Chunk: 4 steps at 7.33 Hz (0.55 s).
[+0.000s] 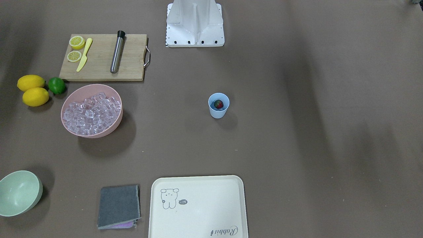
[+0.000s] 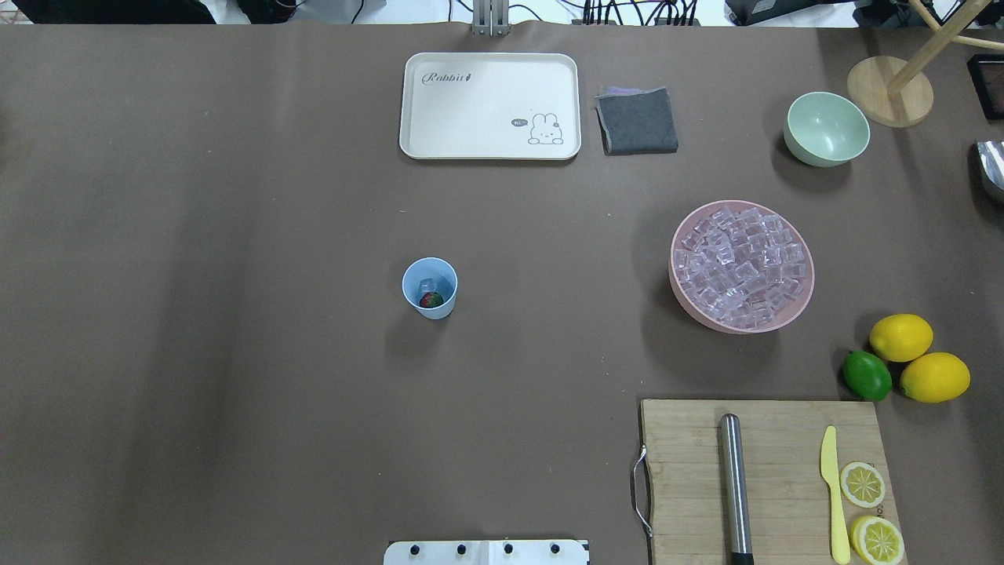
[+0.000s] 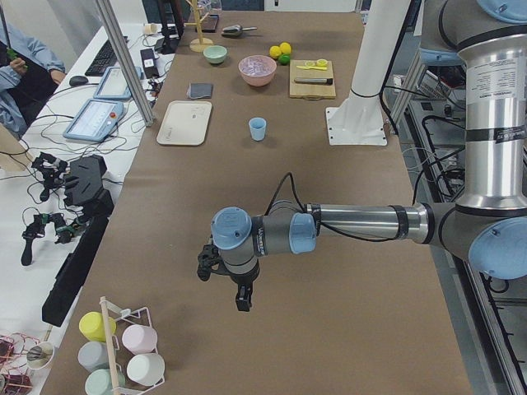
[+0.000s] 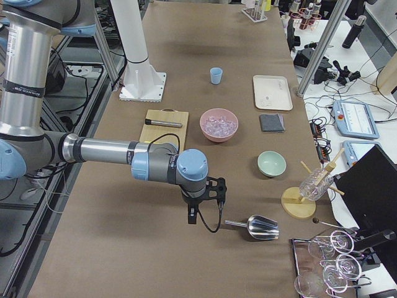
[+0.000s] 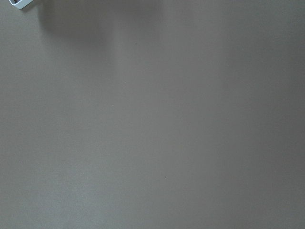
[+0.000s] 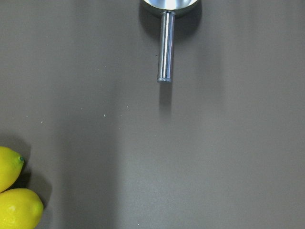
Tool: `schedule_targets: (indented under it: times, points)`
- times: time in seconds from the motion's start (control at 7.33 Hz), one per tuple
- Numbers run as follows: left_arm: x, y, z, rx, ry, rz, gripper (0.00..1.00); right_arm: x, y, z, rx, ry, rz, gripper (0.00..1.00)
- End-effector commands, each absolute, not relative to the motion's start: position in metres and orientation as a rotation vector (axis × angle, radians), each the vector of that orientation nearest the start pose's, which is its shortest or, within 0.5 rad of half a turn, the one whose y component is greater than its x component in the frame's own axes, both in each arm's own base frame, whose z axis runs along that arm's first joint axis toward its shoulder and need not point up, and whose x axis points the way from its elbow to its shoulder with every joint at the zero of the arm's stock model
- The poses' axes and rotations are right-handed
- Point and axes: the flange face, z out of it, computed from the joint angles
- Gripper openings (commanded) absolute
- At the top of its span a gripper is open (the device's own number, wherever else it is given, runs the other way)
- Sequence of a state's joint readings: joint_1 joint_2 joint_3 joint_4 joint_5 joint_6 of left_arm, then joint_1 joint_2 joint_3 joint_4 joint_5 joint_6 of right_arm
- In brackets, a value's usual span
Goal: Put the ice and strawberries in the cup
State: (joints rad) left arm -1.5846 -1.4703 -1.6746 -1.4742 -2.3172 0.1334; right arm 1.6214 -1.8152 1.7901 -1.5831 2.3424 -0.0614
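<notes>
The pale blue cup (image 1: 218, 112) stands upright mid-table, also in the overhead view (image 2: 430, 308). A red strawberry (image 1: 218, 104) with a green cap lies inside it, next to one clear ice cube (image 2: 427, 285). The ice heap (image 1: 92, 114) fills the pink bowl (image 1: 99, 88). My left gripper (image 3: 224, 284) hangs over bare table far from the cup, seen only in the exterior left view. My right gripper (image 4: 205, 205) hangs beside a metal scoop (image 4: 254, 226), seen only in the exterior right view. I cannot tell whether either is open or shut.
A cutting board (image 2: 784, 439) holds a steel muddler (image 2: 735, 486), a yellow knife and lemon slices. Two lemons (image 2: 918, 357) and a lime (image 2: 867, 375) lie beside it. A cream tray (image 2: 490, 106), grey cloth (image 2: 637, 122) and pale green bowl (image 2: 827, 129) stand at the far side.
</notes>
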Motion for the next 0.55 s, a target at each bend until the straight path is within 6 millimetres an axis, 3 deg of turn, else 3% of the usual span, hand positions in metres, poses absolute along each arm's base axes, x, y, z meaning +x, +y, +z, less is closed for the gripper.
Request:
schedule_targets:
  times: [0.0,0.41]
  points:
    - [-0.0717,-0.4405,0.6677,-0.037,0.751,0.078,0.98,0.0833,-0.3827,0.6596,0.008,-0.772,0.004,1.0]
    - [-0.0716,-0.4391,0.6707,-0.046,0.753,0.073,0.98,0.0833,-0.3819,0.6603,0.006,-0.772,0.004,1.0]
